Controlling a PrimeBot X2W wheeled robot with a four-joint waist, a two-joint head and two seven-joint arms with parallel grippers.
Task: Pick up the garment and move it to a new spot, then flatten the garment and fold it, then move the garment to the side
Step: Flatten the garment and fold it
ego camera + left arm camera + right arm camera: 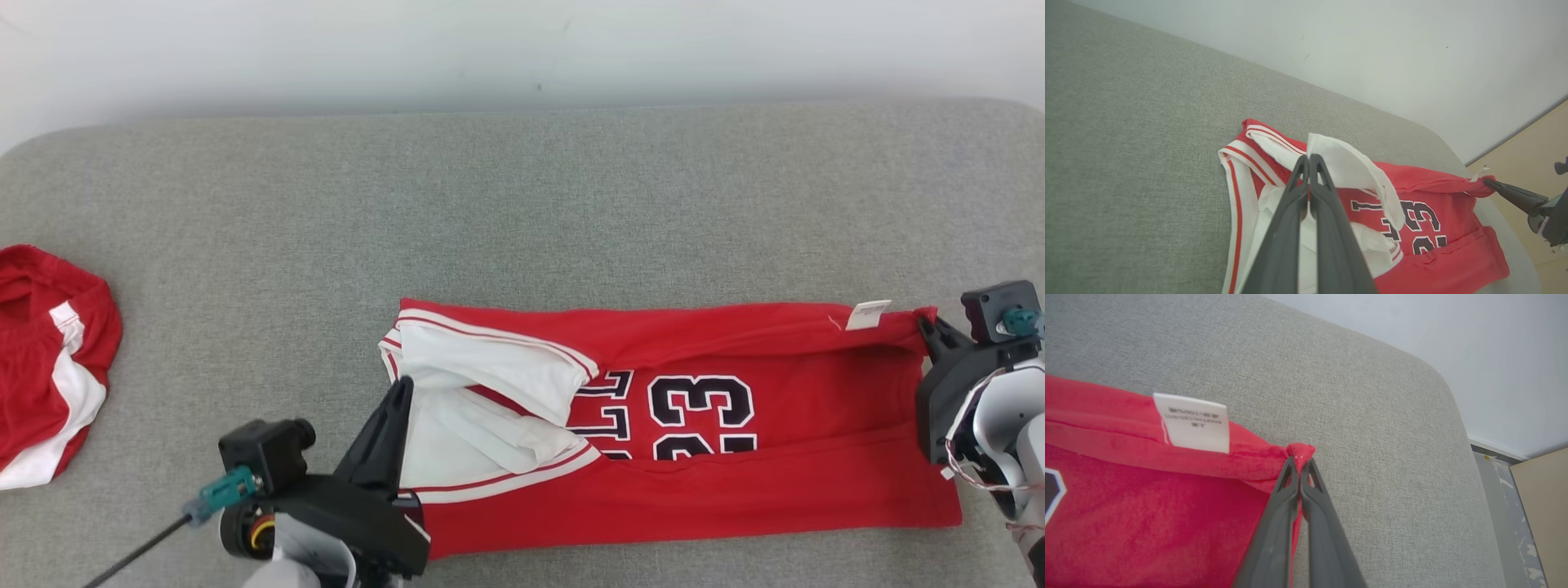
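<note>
1. Head view first: laid lengthwise on the grey cushion (522, 204), toward its front edge, a red number-23 jersey (816, 498), partly folded, white lining (490, 367) bunched at the left end.
2. Clamped shut on that white lining: left gripper (404, 382).
3. Pinched tight on the back right corner, beside the care label (868, 314): right gripper (925, 321).
4. Looks light, limp, a bit slick. Likely to sag between grips. Best taken at hem corners and seams, kept taut.
5. Well apart on the left: another red-and-white garment (33, 384).

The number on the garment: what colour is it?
The number is black with a white outline; head view shows it best.
</note>
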